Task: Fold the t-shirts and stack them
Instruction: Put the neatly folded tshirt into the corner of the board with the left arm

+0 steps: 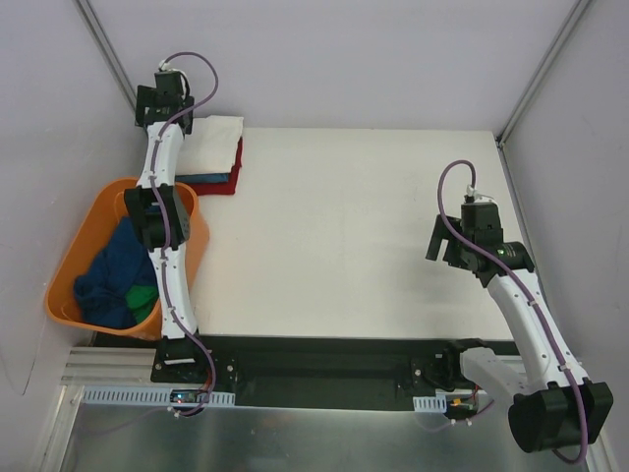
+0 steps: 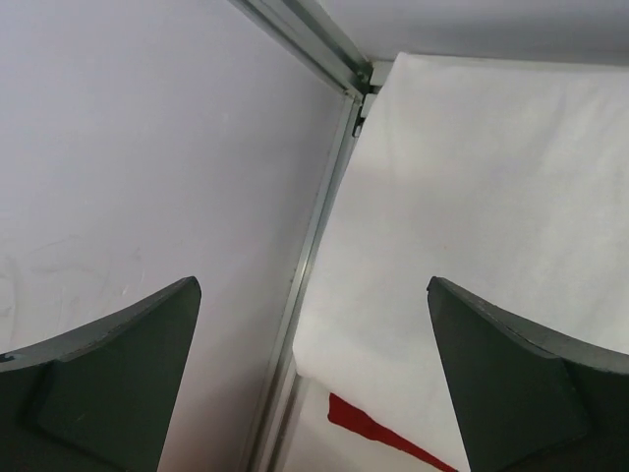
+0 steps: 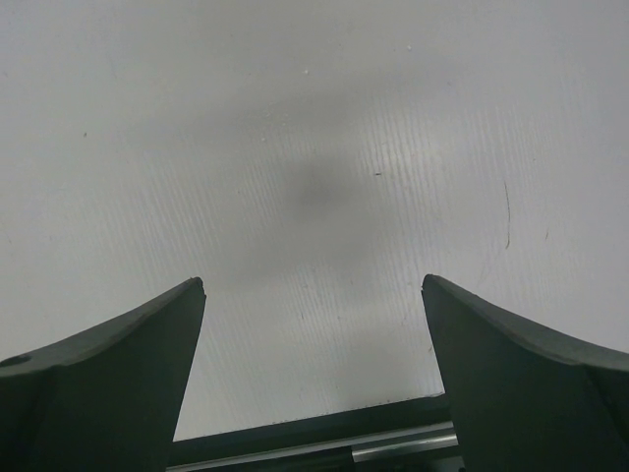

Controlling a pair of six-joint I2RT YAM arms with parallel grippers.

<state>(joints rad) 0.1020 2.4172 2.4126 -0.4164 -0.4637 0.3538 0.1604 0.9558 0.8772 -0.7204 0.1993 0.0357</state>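
Observation:
A stack of folded t-shirts (image 1: 211, 154) lies at the table's far left: a cream one on top, a teal-blue one under it, a red one at the bottom. The left wrist view shows the cream shirt (image 2: 472, 197) with a red edge (image 2: 378, 430) under its corner. More shirts, blue (image 1: 110, 275) and green (image 1: 143, 296), lie crumpled in the orange basket (image 1: 84, 231). My left gripper (image 1: 157, 100) is open and empty, raised by the wall just left of the stack (image 2: 313, 282). My right gripper (image 1: 445, 246) is open and empty above bare table at the right (image 3: 313, 280).
The orange basket stands on the table's left side beside the left arm. Grey walls with metal posts (image 2: 310, 241) close in the table at the back and sides. The black rail (image 3: 314, 433) marks the table's near edge.

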